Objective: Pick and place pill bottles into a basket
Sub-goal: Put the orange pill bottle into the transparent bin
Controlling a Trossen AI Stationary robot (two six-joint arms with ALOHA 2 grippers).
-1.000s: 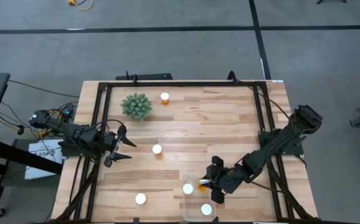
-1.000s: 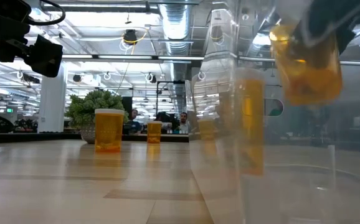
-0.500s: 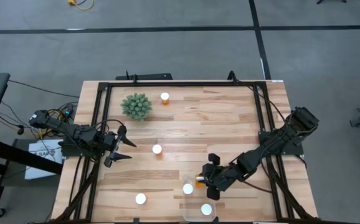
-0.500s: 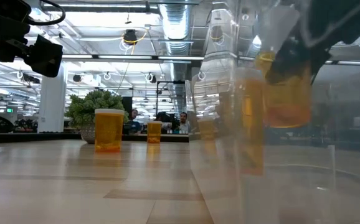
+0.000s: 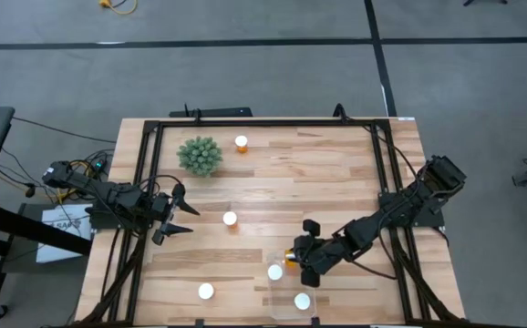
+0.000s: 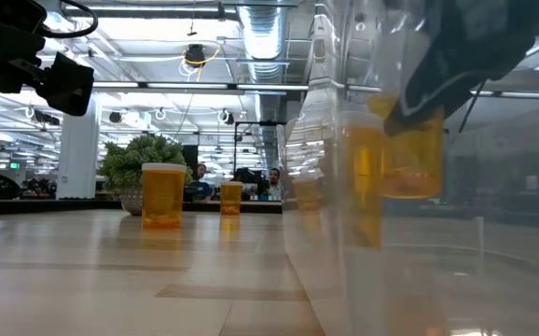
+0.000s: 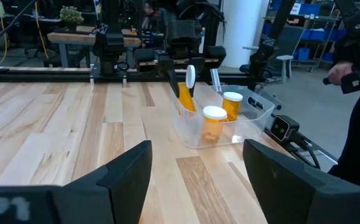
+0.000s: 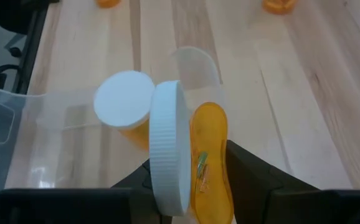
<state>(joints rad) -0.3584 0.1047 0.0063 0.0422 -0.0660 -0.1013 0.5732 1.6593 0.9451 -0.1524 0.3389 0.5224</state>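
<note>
My right gripper [image 5: 296,261] is shut on an orange pill bottle [image 8: 208,163] with a white cap, over the far end of the clear basket [image 5: 286,310]. Two bottles stand in the basket [image 5: 274,272] [image 5: 302,302]; the left wrist view shows them too [image 7: 215,123] [image 7: 232,102]. Three bottles stand on the table: one by the plant [image 5: 242,142], one mid-table [image 5: 230,219], one near the front edge [image 5: 206,292]. My left gripper [image 5: 177,217] is open and empty at the table's left edge. My right gripper holds the bottle between its two fingers, one finger [image 8: 146,180] on the white cap's side [image 8: 169,155], the other [image 8: 248,171] on the side of the orange base [image 8: 214,143]. The bottle lies tipped on its side, lifted, at the basket's far wall [image 7: 186,93].
A spiky green plant [image 5: 200,155] stands at the far left of the table. A black metal frame [image 5: 263,124] runs round the tabletop. Bare wood lies between the plant and the basket. People show far behind the table in the low view [image 6: 274,179].
My right gripper has moved toward the table's left edge and a little toward the far edge, and down, carrying the bottle over the basket's far end. The bottle stays in the hold.
</note>
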